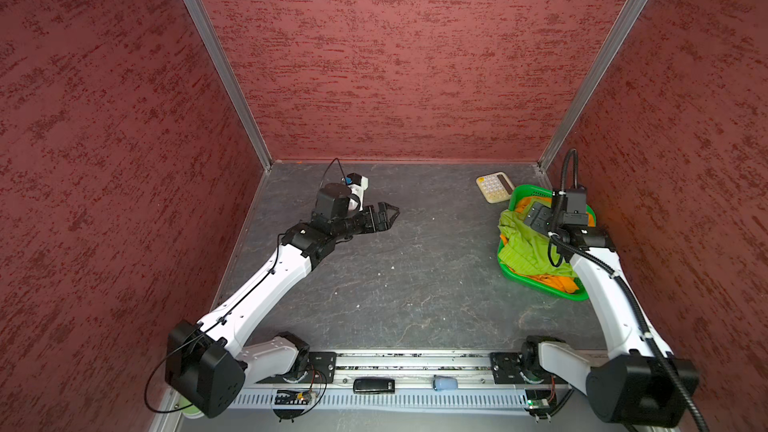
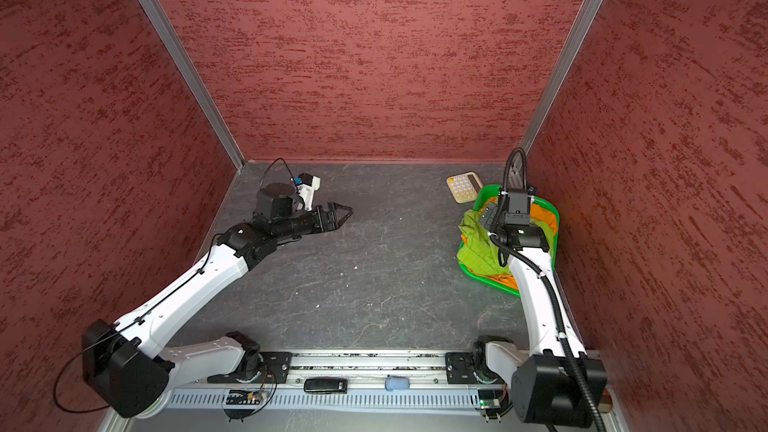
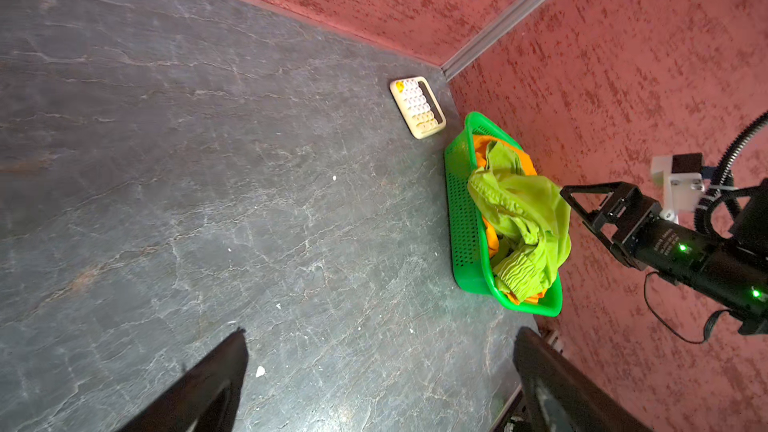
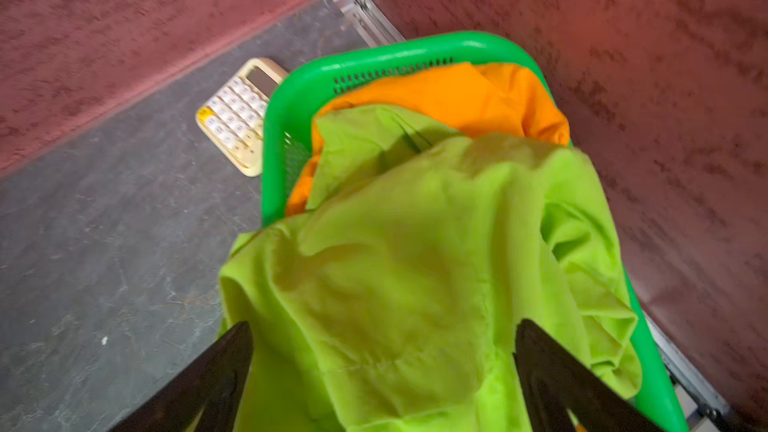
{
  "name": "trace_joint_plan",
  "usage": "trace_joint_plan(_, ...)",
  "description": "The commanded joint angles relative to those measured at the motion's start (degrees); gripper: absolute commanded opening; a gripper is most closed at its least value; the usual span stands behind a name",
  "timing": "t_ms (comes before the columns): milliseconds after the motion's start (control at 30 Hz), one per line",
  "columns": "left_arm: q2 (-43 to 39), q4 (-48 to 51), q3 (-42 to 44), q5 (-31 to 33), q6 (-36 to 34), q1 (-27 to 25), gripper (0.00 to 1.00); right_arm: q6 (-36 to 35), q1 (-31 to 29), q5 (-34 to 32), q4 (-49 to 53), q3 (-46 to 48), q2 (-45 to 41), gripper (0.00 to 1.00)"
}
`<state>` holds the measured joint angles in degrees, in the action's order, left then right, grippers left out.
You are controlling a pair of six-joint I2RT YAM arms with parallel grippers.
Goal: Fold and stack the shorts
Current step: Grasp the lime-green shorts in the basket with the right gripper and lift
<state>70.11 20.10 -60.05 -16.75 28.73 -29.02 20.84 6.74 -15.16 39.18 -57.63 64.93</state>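
The lime green shorts [image 1: 519, 238] lie crumpled on top of the orange shorts [image 1: 530, 202] in a green basket [image 1: 540, 289] at the back right. One lime edge hangs over the basket's inner rim. My right gripper [image 4: 382, 326] hovers just above the lime shorts [image 4: 415, 263], open, with its fingers wide apart on either side of the fabric and not pinching it. In the left wrist view the right gripper [image 3: 571, 201] is at the lime pile's wall side. My left gripper [image 1: 390, 214] is open and holds nothing, above bare table at the back left-centre.
A cream calculator [image 1: 494, 187] lies beside the basket's far end, near the back wall. Red walls close in the table on the left, back and right, and the basket stands tight against the right wall. The arms' base rail [image 1: 415, 367] runs along the front edge.
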Motion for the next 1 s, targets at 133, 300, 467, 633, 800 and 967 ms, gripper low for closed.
trace_joint_plan(133, 1.6, 1.9, -1.2, 6.2, -5.1, -4.5, 0.99, 0.9, 3.2, 9.9, -7.4, 1.5, 4.9, 0.88)
trace_joint_plan(300, 0.7, 0.8, -0.3, 9.6, -6.1, -5.8, 0.99, 2.2, 3.2, 12.0, -10.0, 0.9, 8.7, 0.56)
trace_joint_plan(467, 1.2, 0.8, -2.3, 10.8, -7.3, -6.0, 0.99, 2.2, 3.2, 13.1, -8.9, -1.3, 7.5, 0.01)
trace_joint_plan(633, 3.4, 0.3, -5.6, 11.1, -7.9, -6.0, 0.99, 0.9, 3.2, 13.9, -5.3, -6.5, 5.2, 0.00)
trace_joint_plan(800, 6.2, 0.1, -8.3, 9.8, -7.8, -5.9, 0.99, -0.7, 3.3, 13.7, -3.3, -8.7, 3.9, 0.00)
trace_joint_plan(967, 6.2, 0.6, -10.3, 10.8, -8.4, -5.6, 0.99, 1.2, 1.9, 18.1, -1.1, -16.7, 2.7, 0.00)
